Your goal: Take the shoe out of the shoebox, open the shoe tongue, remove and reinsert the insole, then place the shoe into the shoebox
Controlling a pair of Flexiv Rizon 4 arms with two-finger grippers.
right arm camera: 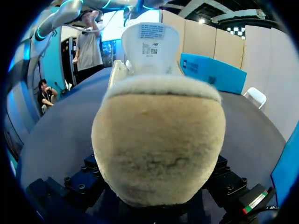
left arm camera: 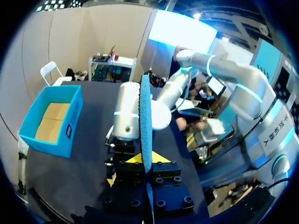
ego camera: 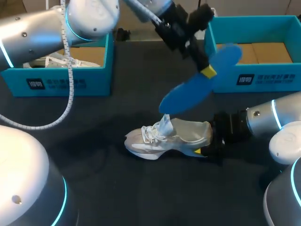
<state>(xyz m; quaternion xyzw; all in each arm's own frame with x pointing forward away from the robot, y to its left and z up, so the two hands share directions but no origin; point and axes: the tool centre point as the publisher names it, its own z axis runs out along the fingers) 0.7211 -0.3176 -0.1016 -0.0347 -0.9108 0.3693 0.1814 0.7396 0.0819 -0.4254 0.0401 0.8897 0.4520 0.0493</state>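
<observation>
A white sneaker stands on the dark table with its tongue pulled up. My right gripper holds the sneaker's heel, one finger on each side. In the right wrist view the fuzzy heel fills the space between the fingers. The blue insole hangs in the air above the sneaker, slanting down toward it. My left gripper, reaching across from the left, is shut on it near its upper end. In the left wrist view the insole stands edge-on between the yellow tips of the left gripper.
A teal shoebox with a bare cardboard floor stands at the back right, also seen as the box ahead of the left gripper. A second teal box at the back left holds another white shoe. A white cable hangs from my left arm.
</observation>
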